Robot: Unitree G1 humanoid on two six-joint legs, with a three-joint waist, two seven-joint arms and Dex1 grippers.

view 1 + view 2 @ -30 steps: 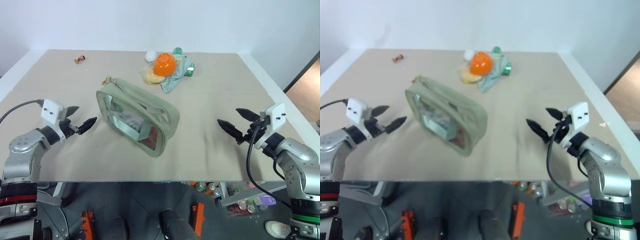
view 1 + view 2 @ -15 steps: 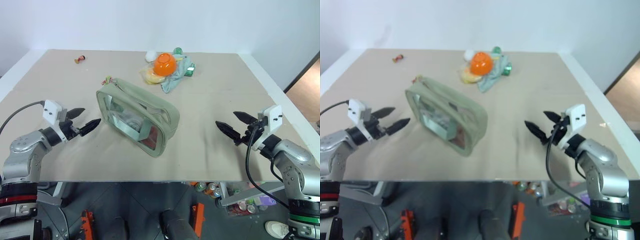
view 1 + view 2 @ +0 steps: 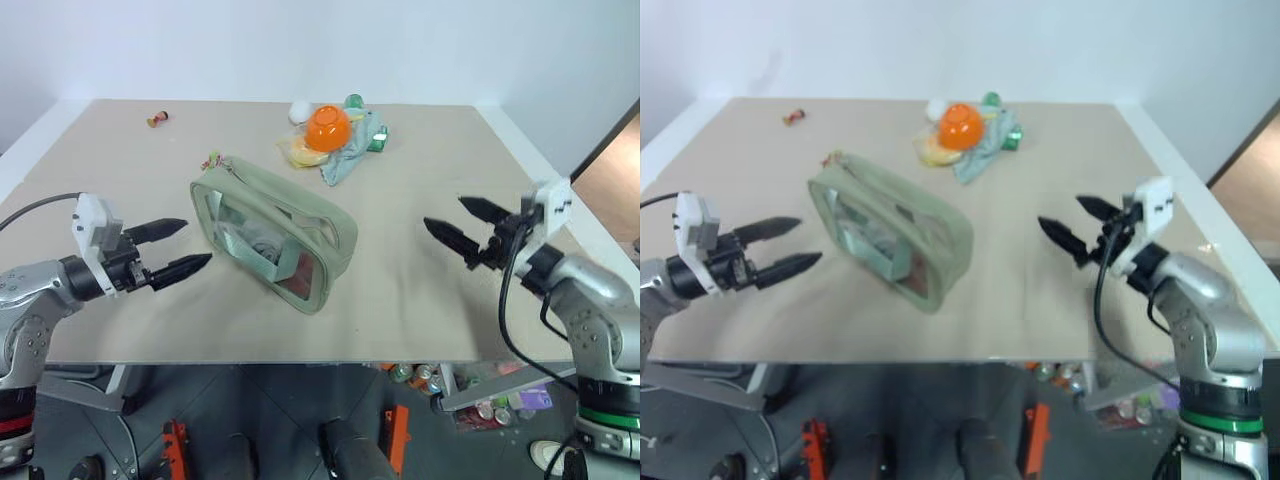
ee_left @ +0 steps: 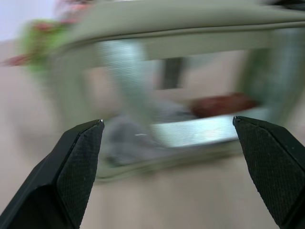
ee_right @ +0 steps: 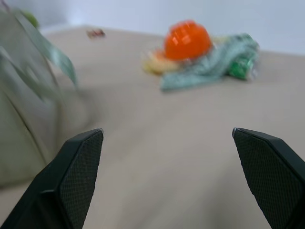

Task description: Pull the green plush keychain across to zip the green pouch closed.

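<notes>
— on the table [image 3: 420, 320], where was the green pouch [image 3: 275, 235] when you looked?

— near the middle, a bit toward my left, standing on its long side with one clear panel facing me. i could see some things through the plastic, one of them reddish, but i couldn't tell what they were. the green plush keychain [image 3: 214, 160] sat at the pouch's far left corner, right against the fabric edge.

— and the hands?

— my left hand [image 3: 180, 250] hung just beside the pouch's left end, fingers spread wide, gripping nothing. from its wrist camera the clear panel showed between the two black fingers [image 4: 71, 167], with a blur of bright green at one corner. my right hand [image 3: 462, 228] was well apart from the pouch on the other side, over bare table, also spread wide and empty, pointing in toward the middle.

— anything else on the table?

— at the far side lay an orange bowl [image 3: 329, 127] on a pale green cloth [image 3: 352, 150], with something yellow [image 3: 300, 153] tucked beside it and a white ball [image 3: 300, 111] just behind. a tiny red item [image 3: 157, 119] sat alone near the far left corner.
</notes>
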